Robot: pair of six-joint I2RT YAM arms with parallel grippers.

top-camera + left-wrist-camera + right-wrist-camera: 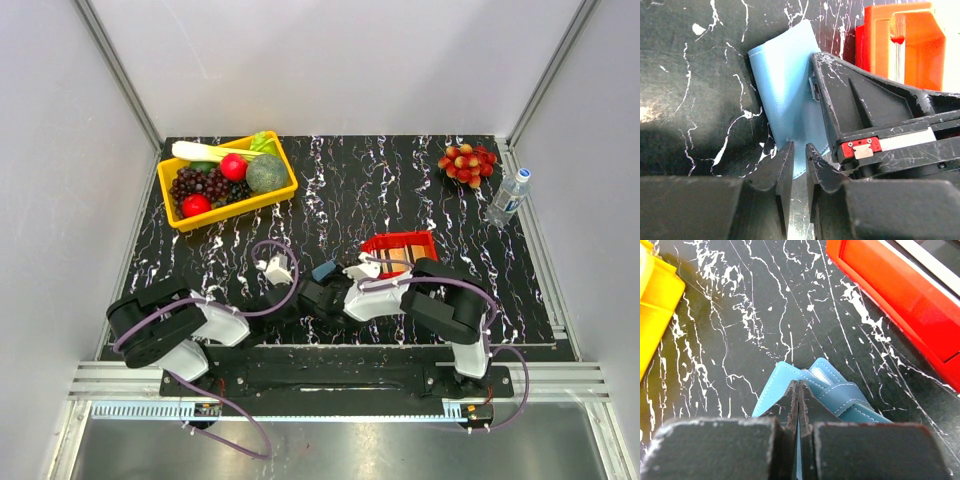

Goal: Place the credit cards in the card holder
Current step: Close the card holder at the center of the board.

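Note:
The steel-blue card holder (323, 270) lies partly unfolded on the black marbled table, just left of the red tray. My right gripper (798, 385) is shut on one of its panels (775, 385); its pockets and flap (845, 392) spread to the right. My left gripper (799, 149) has its jaws a narrow gap apart, tips at the holder's near edge (785, 85), not pinching it. The right gripper's finger (840, 95) lies against the holder there. The credit cards (393, 262) sit in the red tray, tan and brown ones showing. In the top view the left gripper (288, 302) and the right gripper (312, 292) meet.
The red tray (425, 240) stands right of the holder; it also shows in the right wrist view (890, 295) and the left wrist view (862, 45). A yellow bin of toy fruit (285, 185) is far left. Red grapes (467, 163) and a water bottle (508, 197) are far right.

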